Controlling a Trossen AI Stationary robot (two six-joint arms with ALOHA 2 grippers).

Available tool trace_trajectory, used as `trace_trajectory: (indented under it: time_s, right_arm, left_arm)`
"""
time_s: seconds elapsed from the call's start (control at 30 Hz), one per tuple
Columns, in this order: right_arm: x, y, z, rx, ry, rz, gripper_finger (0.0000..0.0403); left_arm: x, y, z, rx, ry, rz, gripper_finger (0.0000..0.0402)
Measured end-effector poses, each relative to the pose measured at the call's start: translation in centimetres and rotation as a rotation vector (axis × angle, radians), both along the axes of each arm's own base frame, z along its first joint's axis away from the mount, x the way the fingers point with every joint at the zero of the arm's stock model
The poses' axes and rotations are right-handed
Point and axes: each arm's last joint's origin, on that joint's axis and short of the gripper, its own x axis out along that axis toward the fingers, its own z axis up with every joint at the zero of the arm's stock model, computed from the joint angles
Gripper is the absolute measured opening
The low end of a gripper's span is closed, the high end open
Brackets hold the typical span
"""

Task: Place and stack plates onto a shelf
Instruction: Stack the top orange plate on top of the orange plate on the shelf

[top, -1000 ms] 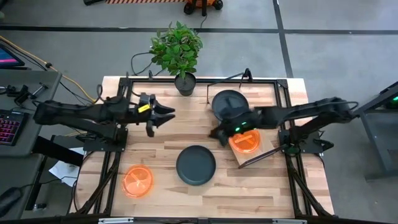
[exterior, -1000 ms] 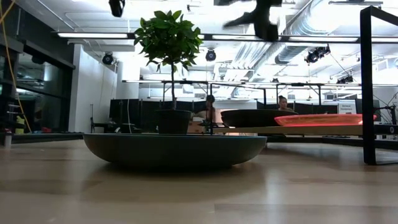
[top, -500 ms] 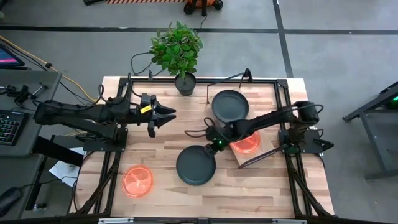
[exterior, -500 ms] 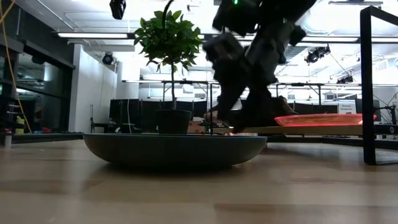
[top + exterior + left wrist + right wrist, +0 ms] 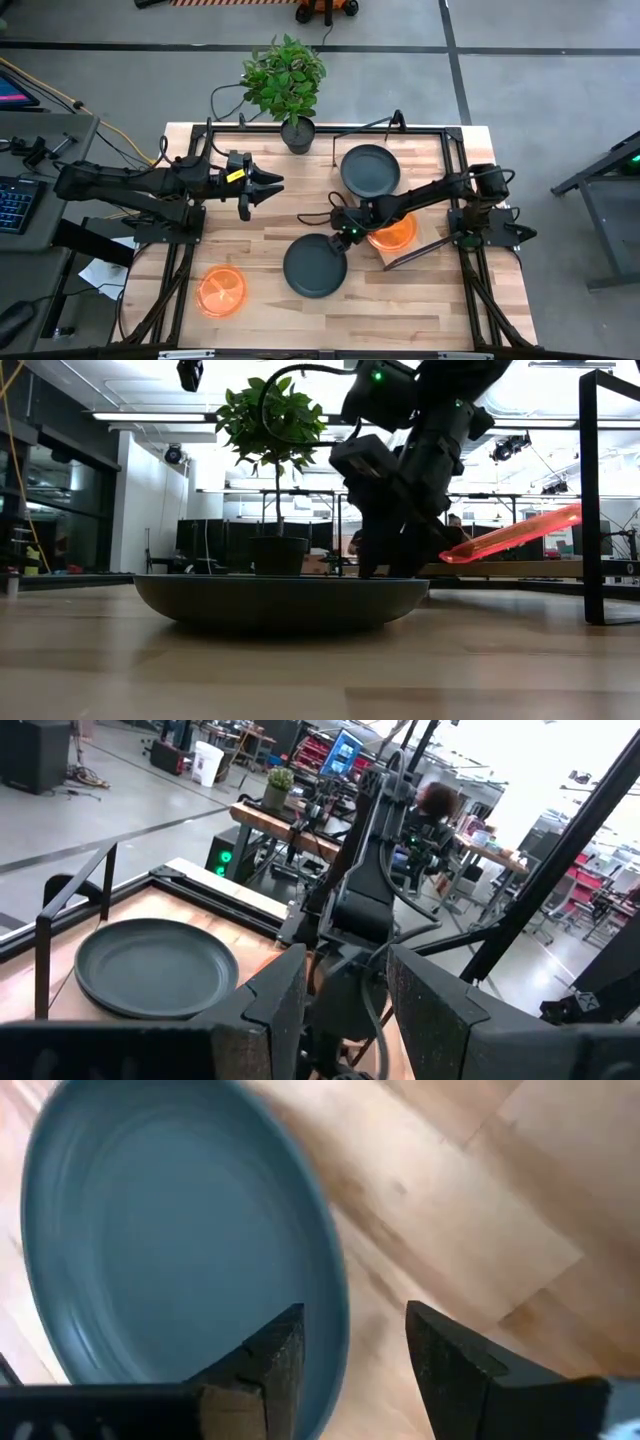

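— What changed?
— The right gripper [image 5: 338, 237], fingers apart, has dropped to the dark plate's [image 5: 314, 265] rim; the shelf's [image 5: 440, 232] orange plate [image 5: 510, 533] now tilts.
— Counts?
— Two dark, two orange. Left gripper [image 5: 272, 185] hovers parted.

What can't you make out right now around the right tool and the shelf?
- Low view: what tilts the orange plate; its low end covers part of the right arm.
- Right wrist view: whether the right tool touches the grey plate at its rim; the rim is blurred.
- High view: the same contact; too small.
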Motion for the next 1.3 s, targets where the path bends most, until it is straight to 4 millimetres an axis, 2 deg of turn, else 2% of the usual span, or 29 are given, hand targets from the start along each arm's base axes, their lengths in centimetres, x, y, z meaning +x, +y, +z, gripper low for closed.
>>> trace_trajectory:
  time_s: [0.33,0.47,0.83,1.1,1.3]
  right_arm:
    - [0.0,0.4,0.2,-0.045,-0.022,0.066,0.0156]
    - [-0.2,0.3,0.8,-0.071,-0.04,0.099,0.0156]
    - [-2.7,-0.6,3.1,-0.212,0.073,0.062,0.0155]
    - [-4.3,-1.1,3.7,-0.274,0.187,0.046,0.0155]
    - [-4.1,-1.1,4.2,-0.279,0.139,0.042,0.0155]
  left_arm:
    - [0.0,0.0,0.0,0.001,0.0,0.003,0.013]
    - [0.0,0.0,0.0,0.001,0.003,0.004,0.013]
    - [0.0,0.0,-0.1,0.002,0.008,0.009,0.013]
    - [0.0,0.1,-0.1,0.003,0.008,0.027,0.013]
    - [0.0,0.1,-0.1,0.003,0.008,0.027,0.013]
